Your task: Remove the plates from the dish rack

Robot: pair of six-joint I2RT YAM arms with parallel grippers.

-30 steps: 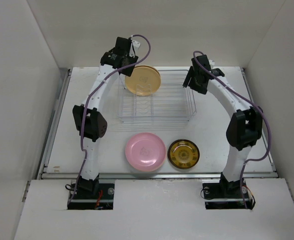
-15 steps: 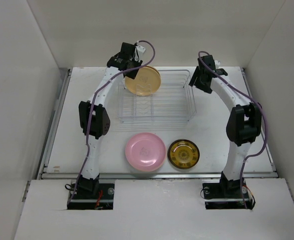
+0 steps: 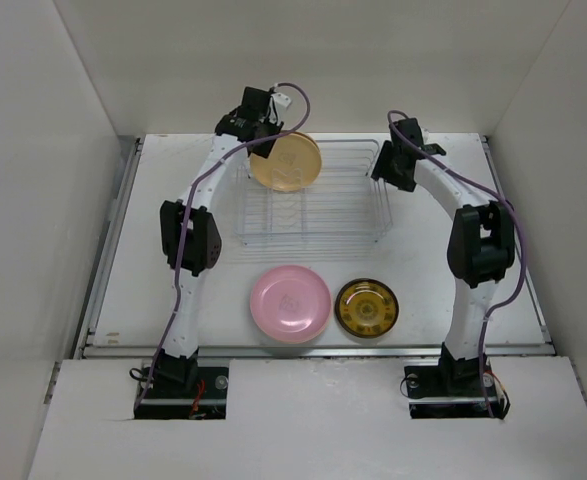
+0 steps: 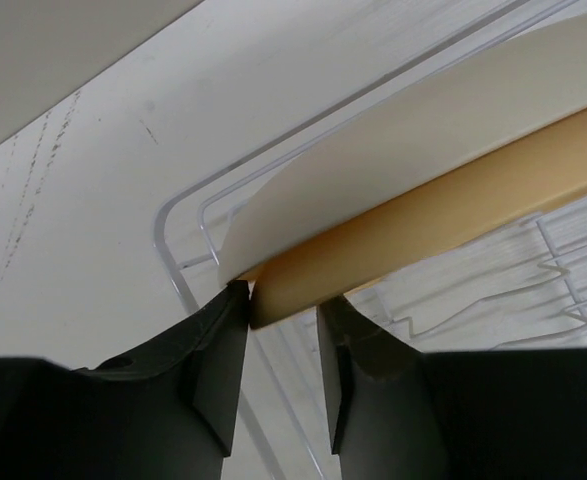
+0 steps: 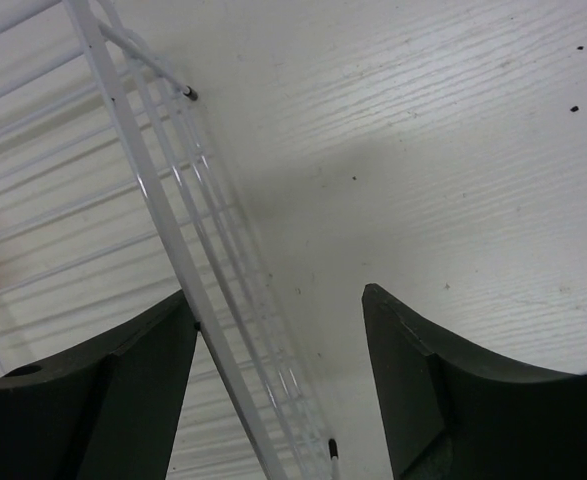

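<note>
The pale tan round plate stands on edge in the far-left corner of the silver-white wire dish rack. The left gripper, the nearer one, is closing on its far-left rim. The right gripper hangs spread over the rack's right wall.

Pink plate, amber plate, tan plate, rack prob. silver-white.
</note>
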